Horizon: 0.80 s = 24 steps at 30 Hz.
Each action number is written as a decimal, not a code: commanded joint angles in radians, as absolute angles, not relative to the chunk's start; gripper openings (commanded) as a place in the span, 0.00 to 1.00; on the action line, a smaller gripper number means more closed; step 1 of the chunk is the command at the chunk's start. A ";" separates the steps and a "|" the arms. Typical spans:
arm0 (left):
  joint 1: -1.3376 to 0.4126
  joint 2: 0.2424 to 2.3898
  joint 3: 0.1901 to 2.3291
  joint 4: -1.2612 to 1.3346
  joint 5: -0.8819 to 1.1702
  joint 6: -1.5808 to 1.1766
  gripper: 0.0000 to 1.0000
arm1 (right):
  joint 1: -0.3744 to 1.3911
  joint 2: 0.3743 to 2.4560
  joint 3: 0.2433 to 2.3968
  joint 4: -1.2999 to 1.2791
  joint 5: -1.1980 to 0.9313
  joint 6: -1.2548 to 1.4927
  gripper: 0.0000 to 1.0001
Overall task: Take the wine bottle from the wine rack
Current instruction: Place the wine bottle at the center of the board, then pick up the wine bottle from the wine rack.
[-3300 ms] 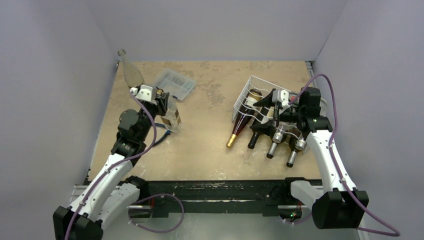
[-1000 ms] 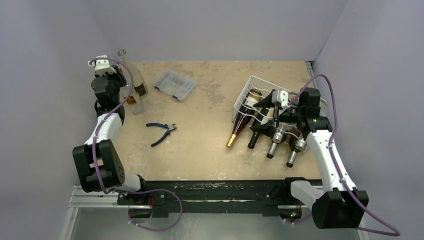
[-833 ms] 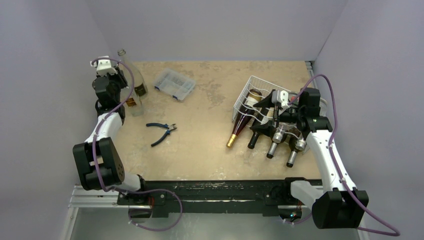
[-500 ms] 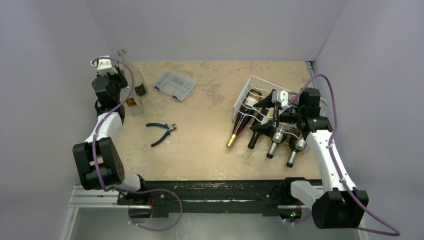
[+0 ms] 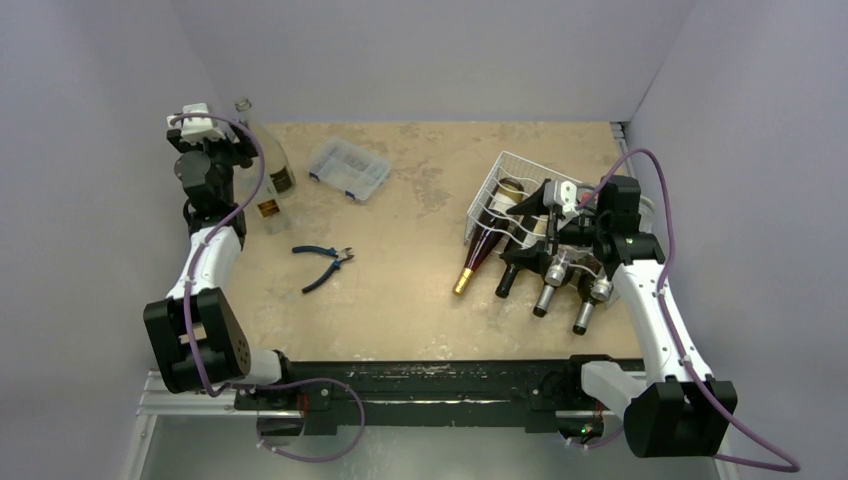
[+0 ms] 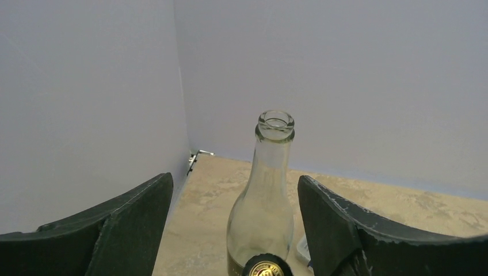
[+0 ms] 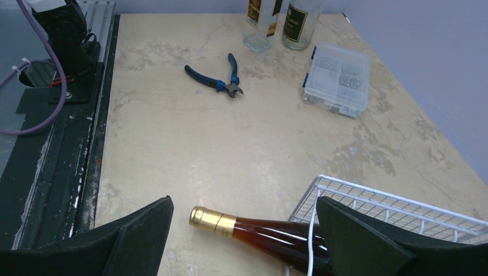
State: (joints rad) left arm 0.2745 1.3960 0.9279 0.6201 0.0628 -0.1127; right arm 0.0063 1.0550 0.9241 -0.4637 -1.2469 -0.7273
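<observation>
The white wire wine rack (image 5: 497, 180) stands at the right with several wine bottles lying in it, necks toward me. The leftmost is amber with a gold cap (image 5: 478, 256) (image 7: 247, 227). My right gripper (image 5: 530, 200) (image 7: 244, 201) hovers open over that bottle and the wine rack's edge (image 7: 391, 201), touching nothing. At the rear left a labelled wine bottle (image 5: 268, 205) stands upright beside a clear glass bottle (image 5: 250, 125) (image 6: 267, 195). My left gripper (image 5: 232, 152) (image 6: 235, 190) is open just above the labelled bottle's black and gold cap (image 6: 266, 268), its fingers off it.
Blue-handled pliers (image 5: 322, 262) (image 7: 216, 77) lie on the table left of centre. A small clear compartment box (image 5: 348, 168) (image 7: 336, 77) sits at the rear. The left wall stands close behind my left arm, and a black rail runs along the near edge (image 5: 430, 380).
My left gripper has opened and lifted off the labelled bottle, which stays upright by the clear one. The right arm has not moved.
</observation>
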 commanded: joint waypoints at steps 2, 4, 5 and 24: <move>0.282 1.321 0.967 0.623 0.031 -0.132 0.83 | 0.003 1.050 0.916 -0.464 -1.246 -0.741 0.99; 0.282 1.297 0.965 0.599 0.019 -0.141 0.87 | 0.003 1.048 0.916 -0.464 -1.247 -0.741 0.99; 0.281 1.285 0.965 0.585 0.012 -0.146 0.88 | 0.003 1.049 0.916 -0.464 -1.247 -0.741 0.99; 0.282 1.014 1.063 0.003 0.090 -0.505 1.00 | 0.002 1.022 0.915 -0.463 -1.259 -0.738 0.99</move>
